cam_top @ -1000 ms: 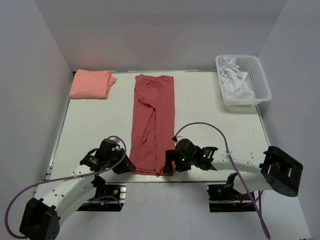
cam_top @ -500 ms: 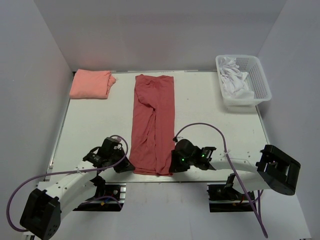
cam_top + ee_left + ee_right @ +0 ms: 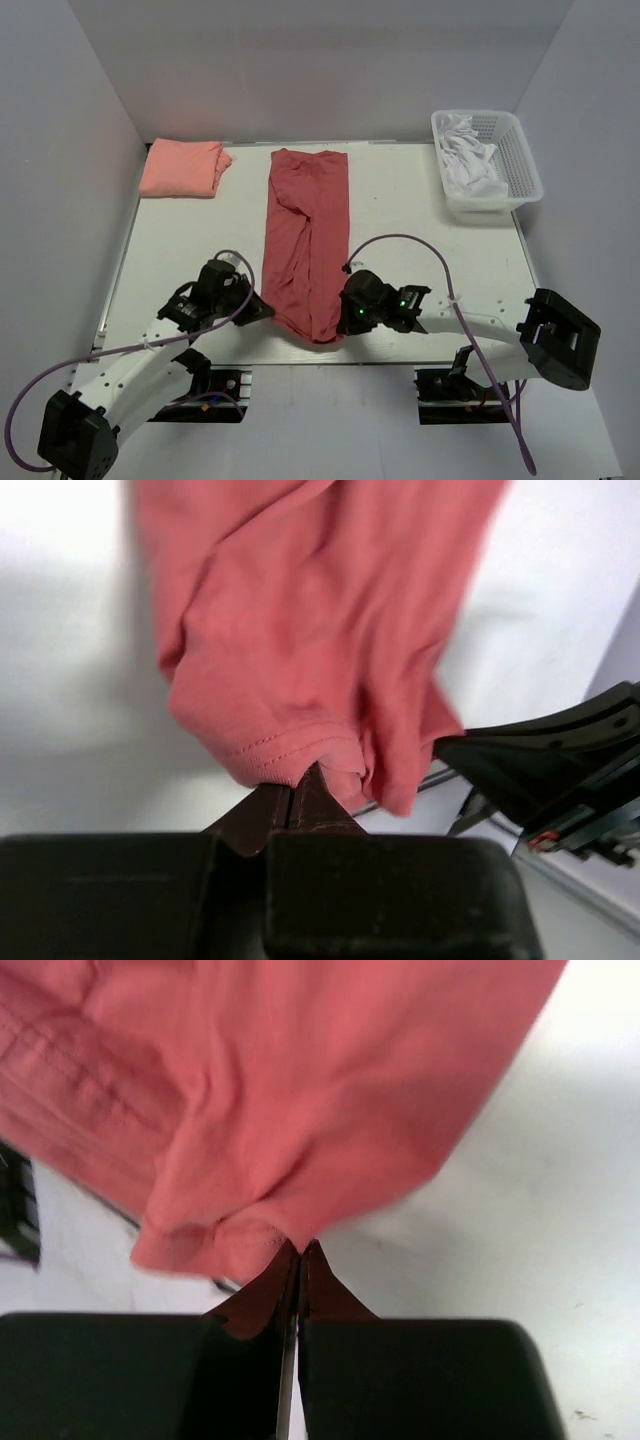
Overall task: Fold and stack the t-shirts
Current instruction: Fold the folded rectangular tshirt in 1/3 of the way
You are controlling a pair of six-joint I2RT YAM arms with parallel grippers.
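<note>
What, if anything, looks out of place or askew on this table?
Nothing really stands out. The brick-red t-shirt lies as a long folded strip; its near hem is bunched only because the left gripper and right gripper pinch its corners. The salmon-pink t-shirt sits folded at the far left.

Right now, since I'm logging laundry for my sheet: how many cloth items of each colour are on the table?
Brick-red t-shirt: 1
Salmon-pink t-shirt: 1
White cloth pile in the basket: 1 pile, single pieces cannot be told apart
Total: 3
</note>
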